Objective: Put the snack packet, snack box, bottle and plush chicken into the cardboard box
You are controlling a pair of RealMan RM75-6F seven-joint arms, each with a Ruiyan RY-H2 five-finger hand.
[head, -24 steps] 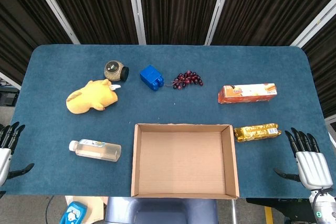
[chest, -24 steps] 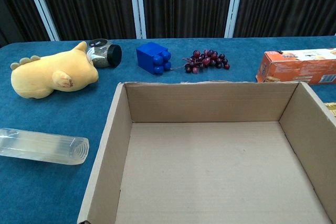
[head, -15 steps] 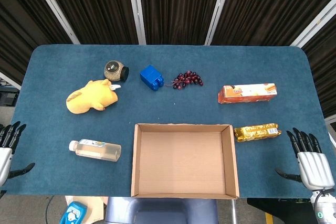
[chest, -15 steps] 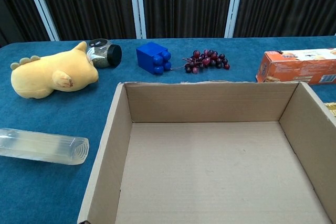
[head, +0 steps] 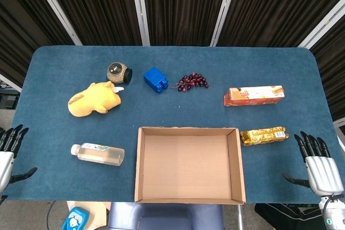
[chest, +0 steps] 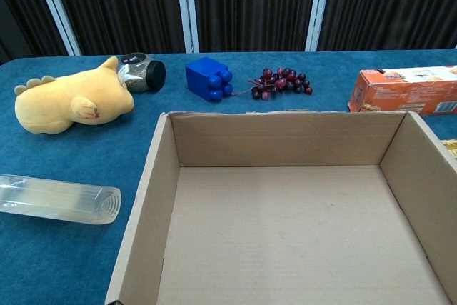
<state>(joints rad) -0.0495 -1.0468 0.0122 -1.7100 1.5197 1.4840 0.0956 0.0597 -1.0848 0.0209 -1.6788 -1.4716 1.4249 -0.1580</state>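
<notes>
An empty cardboard box sits at the table's front middle. The clear bottle lies on its side left of it. Further back on the left lies the yellow plush chicken. The orange snack box lies at the right, with the gold snack packet in front of it beside the box's right wall. My left hand hangs off the table's front left edge, fingers spread and empty. My right hand is off the front right edge, likewise empty.
A small dark-lidded jar, a blue toy block and a bunch of purple grapes lie along the back of the blue table. Dark curtains stand behind it.
My right hand has not moved; the left hand has barely shifted. The objects have not moved.
</notes>
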